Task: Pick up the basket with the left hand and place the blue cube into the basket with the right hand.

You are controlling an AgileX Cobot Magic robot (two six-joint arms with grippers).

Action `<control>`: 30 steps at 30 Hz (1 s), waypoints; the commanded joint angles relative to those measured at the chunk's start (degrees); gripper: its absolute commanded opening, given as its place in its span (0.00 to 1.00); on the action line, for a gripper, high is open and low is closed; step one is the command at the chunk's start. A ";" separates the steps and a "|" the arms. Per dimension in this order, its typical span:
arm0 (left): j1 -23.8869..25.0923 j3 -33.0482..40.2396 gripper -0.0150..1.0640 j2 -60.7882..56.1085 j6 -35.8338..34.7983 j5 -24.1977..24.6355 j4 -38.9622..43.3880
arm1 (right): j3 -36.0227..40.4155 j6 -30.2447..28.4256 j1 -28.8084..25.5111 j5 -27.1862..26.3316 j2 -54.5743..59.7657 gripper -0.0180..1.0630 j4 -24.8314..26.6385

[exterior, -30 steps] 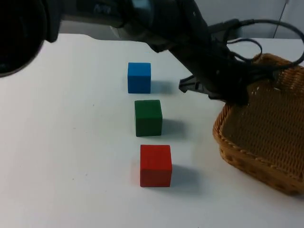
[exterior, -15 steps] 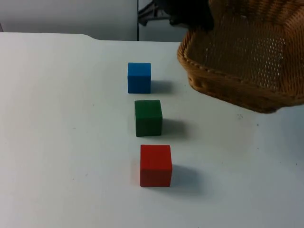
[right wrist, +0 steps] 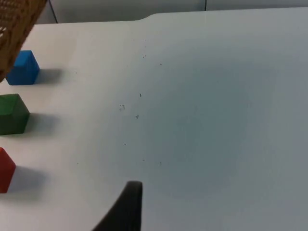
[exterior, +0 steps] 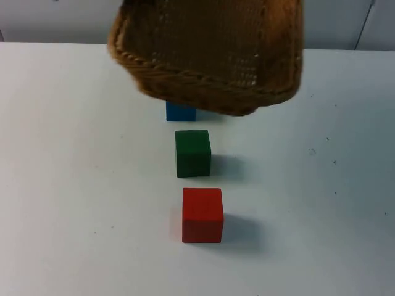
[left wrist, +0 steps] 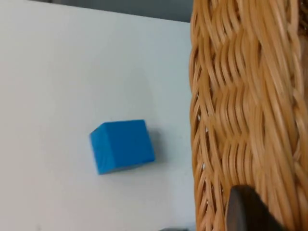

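Observation:
The woven brown basket (exterior: pixel 210 55) hangs in the air, close under the top camera, above the far end of the cube row. It covers most of the blue cube (exterior: pixel 181 113), whose lower strip peeks out under the rim. My left gripper is shut on the basket's rim (left wrist: pixel 250 96), with one black fingertip (left wrist: pixel 246 208) against the weave. The blue cube (left wrist: pixel 122 146) rests on the table beside that rim. My right gripper (right wrist: pixel 126 211) waits high over the table, well to the right of the blue cube (right wrist: pixel 22 68).
A green cube (exterior: pixel 192 153) and a red cube (exterior: pixel 202 214) stand in a line in front of the blue one. The white table (exterior: pixel 321 185) stretches bare to the right of the cubes, and the grey partition wall (exterior: pixel 55 21) closes the far side.
The basket has left the table at the right, risen, and swung left. It now hangs over the blue cube and hides most of it. The cubes have not moved.

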 commanded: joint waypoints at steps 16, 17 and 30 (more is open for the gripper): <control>23.10 32.37 0.01 -29.26 22.79 7.74 -14.95 | 0.47 -0.08 -0.38 -0.61 -0.26 0.98 -0.35; 23.78 33.23 0.01 -29.91 23.03 8.31 -14.95 | 0.47 -0.08 -0.38 -0.61 -0.26 0.98 -0.35; 32.97 42.91 0.01 -33.37 30.84 15.96 -15.82 | 0.47 -0.08 -0.38 -0.61 -0.26 0.98 -0.35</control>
